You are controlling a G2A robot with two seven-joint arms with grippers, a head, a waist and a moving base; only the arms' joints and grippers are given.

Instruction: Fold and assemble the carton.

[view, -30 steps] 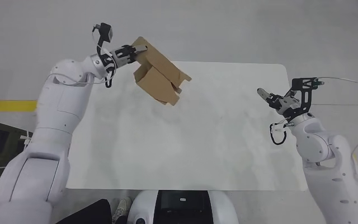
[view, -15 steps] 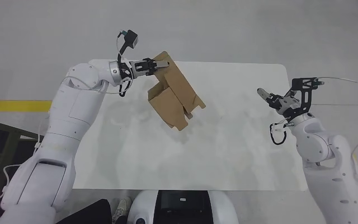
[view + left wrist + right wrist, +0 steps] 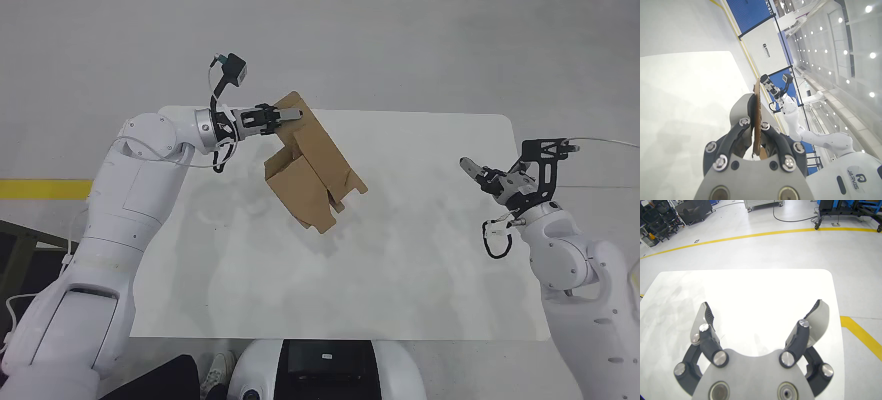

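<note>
At the table's far left, the left gripper (image 3: 283,115) is pinching the carton (image 3: 312,170) by the edge of one panel. In the left wrist view, the left gripper (image 3: 755,108) is closing tightly on that thin cardboard sheet, with one dark pad (image 3: 751,106) pressing flat against its side. The carton (image 3: 757,115) is showing edge-on there, running up between the fingers and past their tips.

From above, the carton is hanging out from the gripper toward the table's middle. It is a brown, partly folded piece, tilting at an angle, with a boxy section opening underneath the broad upper panel and a notched flap pointing toward the right. It is sitting over the far left part of the white table (image 3: 420,270). Whether its lowest corner is touching the surface cannot be told.

The middle and right of the table are lying bare and bright.

At the right edge, well apart from the carton, the right gripper (image 3: 470,168) is hovering with its tips pointing toward the table's centre. In the right wrist view, the right gripper (image 3: 762,302) is spreading its fingers wide, gripping nothing, with the table (image 3: 745,285) lying beneath and beyond them. The right gripper (image 3: 766,80) is also appearing far off in the left wrist view, just beyond the carton's top edge.
</note>
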